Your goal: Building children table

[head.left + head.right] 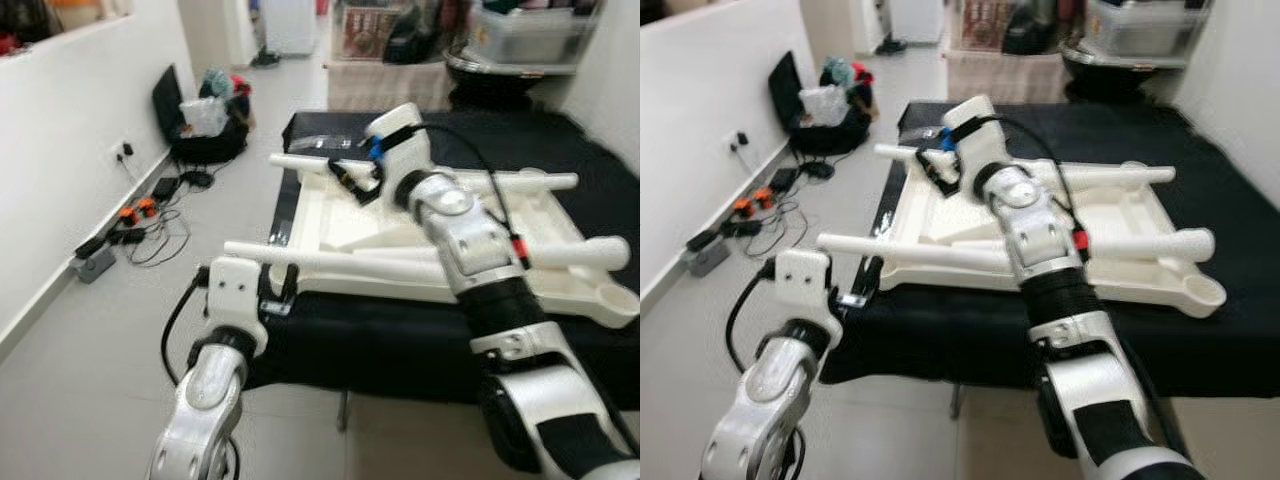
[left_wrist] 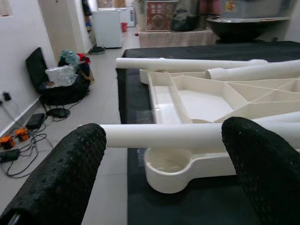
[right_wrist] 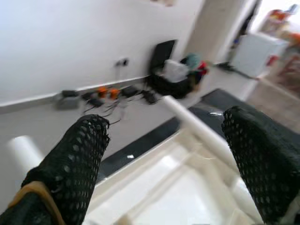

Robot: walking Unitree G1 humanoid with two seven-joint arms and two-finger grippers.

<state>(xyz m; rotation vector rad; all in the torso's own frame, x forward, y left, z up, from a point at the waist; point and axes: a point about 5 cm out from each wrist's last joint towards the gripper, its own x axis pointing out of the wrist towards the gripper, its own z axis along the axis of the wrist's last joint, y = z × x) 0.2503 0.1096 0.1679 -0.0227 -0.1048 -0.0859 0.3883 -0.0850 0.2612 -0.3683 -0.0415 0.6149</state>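
Note:
The white plastic table top (image 1: 330, 205) lies upside down on a black-covered surface (image 1: 400, 340). Loose white legs rest across it: a near leg (image 1: 340, 262), a far leg (image 1: 300, 163) and others on the right (image 1: 590, 250). My left gripper (image 1: 277, 284) is open at the top's near left corner, just under the near leg; in the left wrist view that leg (image 2: 140, 136) runs across just beyond the gripper (image 2: 164, 136). My right gripper (image 1: 350, 180) hangs open over the far left corner, near the far leg (image 3: 197, 126), holding nothing (image 3: 166, 119).
On the grey floor to the left, by the white wall, lie bags (image 1: 205, 120) and cables with a power strip (image 1: 95, 262). Boxes and a black basin (image 1: 500, 65) stand behind the black surface. A white fridge (image 2: 108, 28) is farther back.

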